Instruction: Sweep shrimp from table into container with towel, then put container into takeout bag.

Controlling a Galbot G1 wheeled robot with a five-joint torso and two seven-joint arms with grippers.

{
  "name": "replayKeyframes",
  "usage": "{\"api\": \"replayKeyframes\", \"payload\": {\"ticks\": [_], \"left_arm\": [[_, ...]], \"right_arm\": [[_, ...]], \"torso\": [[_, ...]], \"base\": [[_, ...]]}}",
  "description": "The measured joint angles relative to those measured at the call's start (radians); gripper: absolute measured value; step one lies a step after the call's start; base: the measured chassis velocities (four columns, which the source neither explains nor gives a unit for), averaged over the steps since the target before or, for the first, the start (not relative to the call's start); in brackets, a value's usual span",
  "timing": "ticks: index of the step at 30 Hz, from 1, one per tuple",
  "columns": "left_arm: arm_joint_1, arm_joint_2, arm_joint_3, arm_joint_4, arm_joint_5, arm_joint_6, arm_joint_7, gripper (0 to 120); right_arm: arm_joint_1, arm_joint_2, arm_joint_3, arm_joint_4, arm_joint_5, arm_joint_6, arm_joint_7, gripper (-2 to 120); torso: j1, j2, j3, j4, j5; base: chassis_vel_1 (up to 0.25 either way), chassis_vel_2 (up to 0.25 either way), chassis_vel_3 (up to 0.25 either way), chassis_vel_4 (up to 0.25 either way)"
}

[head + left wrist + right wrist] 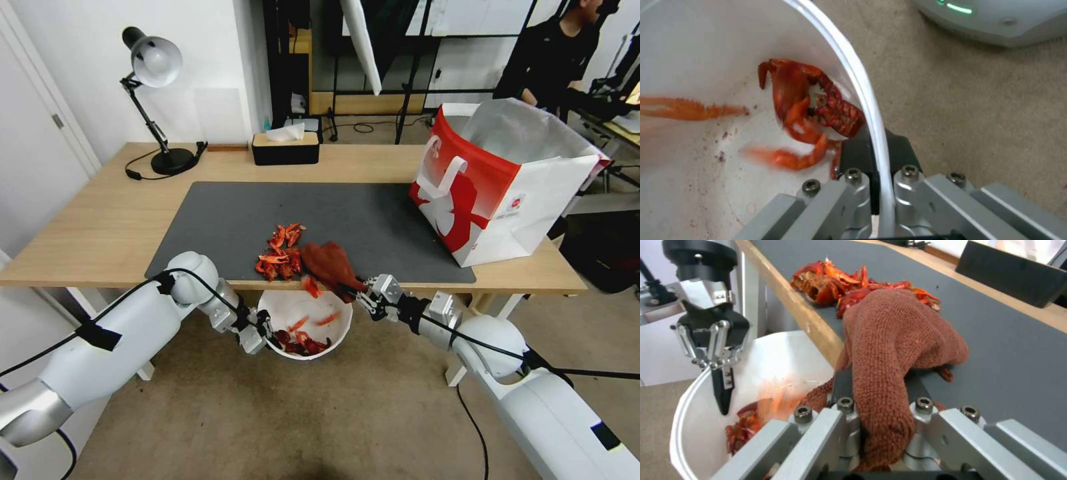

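two arms are at work here, and we read them as one job split in half. our left gripper [261, 333] is clamped on the rim of the container [337, 333], one finger inside the wall and one outside, holding the white bowl just below the near edge of the worktop [100, 220]. our right gripper [360, 298] is closed tight on one end of the towel [330, 263], whose rust-red bulk lies draped over that near edge and rests on the dark mat [373, 220].

some of the shrimp [280, 253] sit piled on the mat, touching the towel on its left side and close to the edge. several pieces already lie in the bottom of the bowl, and a few look blurred mid-fall between edge and bowl.

what matters, in our judgement, is that the remaining pile lies beyond and to the left of the towel, while the bowl hangs directly beneath the edge in front of it. so the pull has to run from the pile toward us, across the edge, with the towel placed behind the pile first. the takeout bag [520, 200] stands open at the right end, well apart.
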Motion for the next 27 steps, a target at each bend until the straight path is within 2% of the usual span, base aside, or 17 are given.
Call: {"api": "replayKeyframes", "payload": {"ticks": [27], "left_arm": [[0.003,0.003,-0.006,0.004,-0.004,-0.003,-0.002,0]], "right_arm": [[-0.147,-0.018,0.048,0.11,-0.018,0.022,-0.017,5]], "torso": [[0.0,0.0,0.0,-0.0001,-0.0001]], "base": [[0.0,0.0,0.0,0.0]]}}
